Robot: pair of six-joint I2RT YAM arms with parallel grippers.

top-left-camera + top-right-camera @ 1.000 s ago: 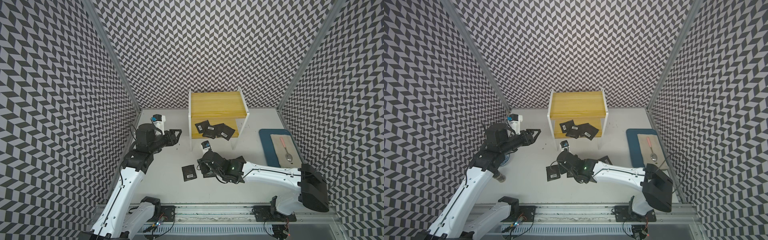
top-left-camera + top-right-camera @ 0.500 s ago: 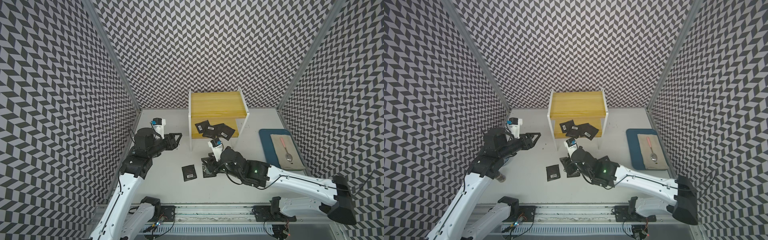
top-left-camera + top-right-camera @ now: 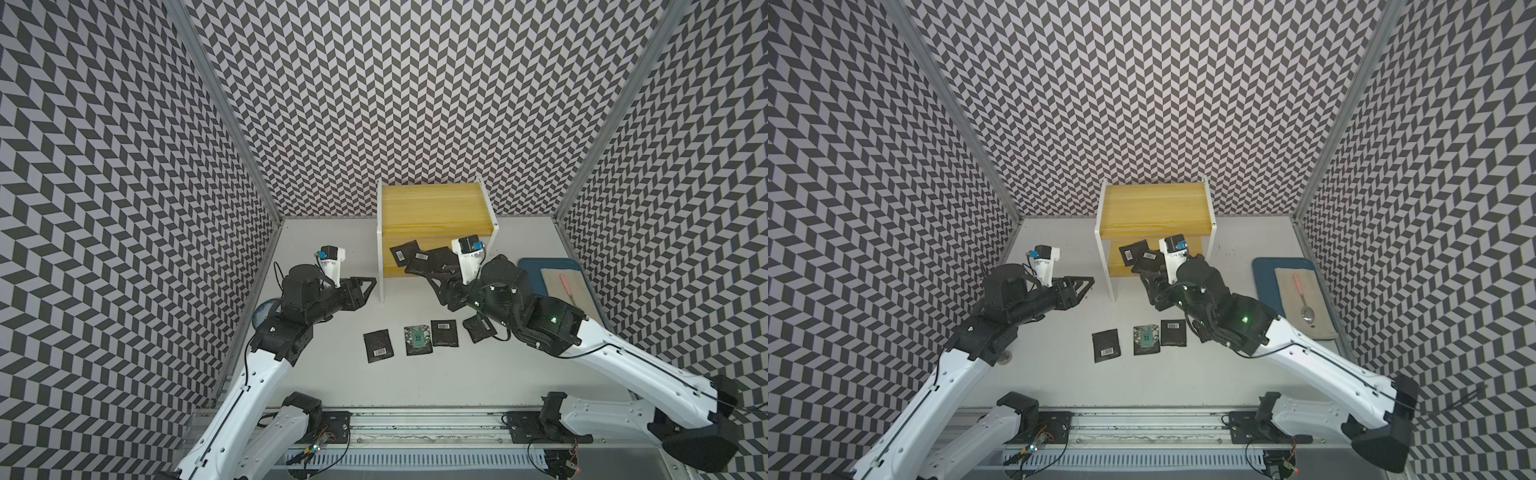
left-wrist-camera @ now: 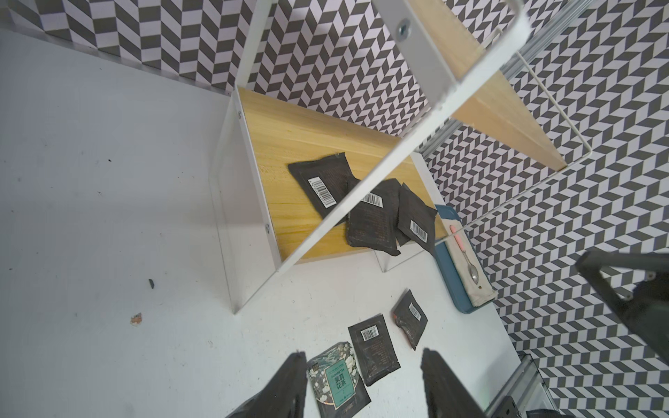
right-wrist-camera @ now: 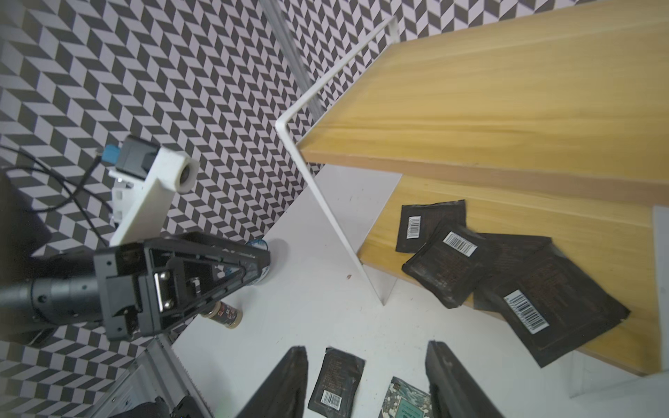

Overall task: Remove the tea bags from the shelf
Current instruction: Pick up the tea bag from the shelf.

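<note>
Chevron walls close in a white table (image 3: 415, 382) with a yellow shelf (image 3: 432, 208) at the back. The left gripper (image 3: 368, 286) hovers open and empty, its fingertips just beside the shelf's front leg. The right gripper (image 5: 365, 349) is also open and empty. Several overlapping tea bags (image 5: 470, 267) lie on the lower board just beyond its fingertips. Four loose tea bags (image 3: 444, 332) lie in a row on the table, below both pairs of fingers, and a green-faced one (image 3: 417, 336) is among them.
</note>
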